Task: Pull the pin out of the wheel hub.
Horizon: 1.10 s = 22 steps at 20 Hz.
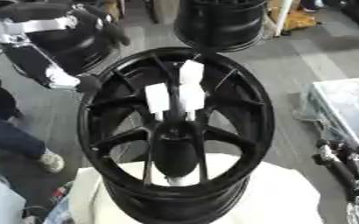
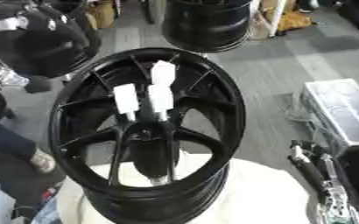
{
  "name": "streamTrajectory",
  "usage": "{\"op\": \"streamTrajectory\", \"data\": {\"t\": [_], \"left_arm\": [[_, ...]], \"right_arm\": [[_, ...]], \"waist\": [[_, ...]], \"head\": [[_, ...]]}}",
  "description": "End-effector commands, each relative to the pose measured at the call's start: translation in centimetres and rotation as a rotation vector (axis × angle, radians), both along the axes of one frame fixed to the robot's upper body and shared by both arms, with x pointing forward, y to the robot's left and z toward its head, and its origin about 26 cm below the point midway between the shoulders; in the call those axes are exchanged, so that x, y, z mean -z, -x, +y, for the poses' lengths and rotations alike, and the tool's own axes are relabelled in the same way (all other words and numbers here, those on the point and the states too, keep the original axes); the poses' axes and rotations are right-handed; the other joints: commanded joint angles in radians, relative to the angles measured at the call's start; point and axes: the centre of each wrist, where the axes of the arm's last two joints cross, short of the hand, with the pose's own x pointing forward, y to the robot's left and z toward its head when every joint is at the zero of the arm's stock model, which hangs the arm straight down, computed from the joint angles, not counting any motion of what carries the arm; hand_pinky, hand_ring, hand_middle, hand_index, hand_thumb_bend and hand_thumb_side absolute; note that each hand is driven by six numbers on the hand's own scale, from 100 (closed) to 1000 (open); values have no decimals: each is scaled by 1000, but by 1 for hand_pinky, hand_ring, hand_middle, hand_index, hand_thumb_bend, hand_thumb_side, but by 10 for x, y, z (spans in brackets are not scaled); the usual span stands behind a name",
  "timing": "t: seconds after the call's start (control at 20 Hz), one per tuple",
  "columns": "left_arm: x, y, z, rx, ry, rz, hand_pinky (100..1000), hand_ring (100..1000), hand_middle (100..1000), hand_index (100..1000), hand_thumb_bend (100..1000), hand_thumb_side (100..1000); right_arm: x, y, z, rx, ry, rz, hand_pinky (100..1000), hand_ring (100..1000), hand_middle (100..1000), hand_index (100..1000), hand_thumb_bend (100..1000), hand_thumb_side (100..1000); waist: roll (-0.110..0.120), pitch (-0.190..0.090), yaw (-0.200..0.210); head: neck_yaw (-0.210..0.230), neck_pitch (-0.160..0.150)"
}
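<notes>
Black spoked alloy wheel hub (image 1: 175,131) lies flat on white round tabletop (image 1: 282,197), white block-headed pins (image 1: 157,97) upright for pulling. Right robot hand (image 2: 320,175) idle; fingers' state unclear.

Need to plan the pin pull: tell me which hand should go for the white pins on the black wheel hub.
Probably the left. The left hand sits at the black wheel hub's upper-left rim, close to the white pins; the right hand hangs low, off to the side.
</notes>
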Motion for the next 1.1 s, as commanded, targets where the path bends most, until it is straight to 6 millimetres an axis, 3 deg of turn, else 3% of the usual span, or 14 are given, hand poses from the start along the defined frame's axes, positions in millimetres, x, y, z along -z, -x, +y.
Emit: {"op": "streamTrajectory", "data": {"t": [0.05,0.5,0.75,1.1], "left_arm": [[1,-9,-6,167,-271,-77,783,706,752,874,468,608],[25,-27,-20,92,-278,-128,786,713,761,882,497,611],[35,-31,-27,81,-295,-153,770,686,730,886,544,664],[46,-35,-35,56,-291,-160,754,659,701,875,531,666]], "right_arm": [[-9,-3,-6,-6,28,-25,622,573,658,684,100,533],[-8,-3,-4,-10,24,-24,622,573,658,683,100,532],[-8,-3,-3,-12,22,-24,622,573,658,683,100,532],[-8,-4,-2,-16,20,-24,622,573,658,683,100,531]], "waist": [[-2,-18,0],[-5,-16,-4],[-5,-15,-6],[-7,-14,-8]], "head": [[-6,-2],[-1,-2],[0,-2],[3,-2]]}}
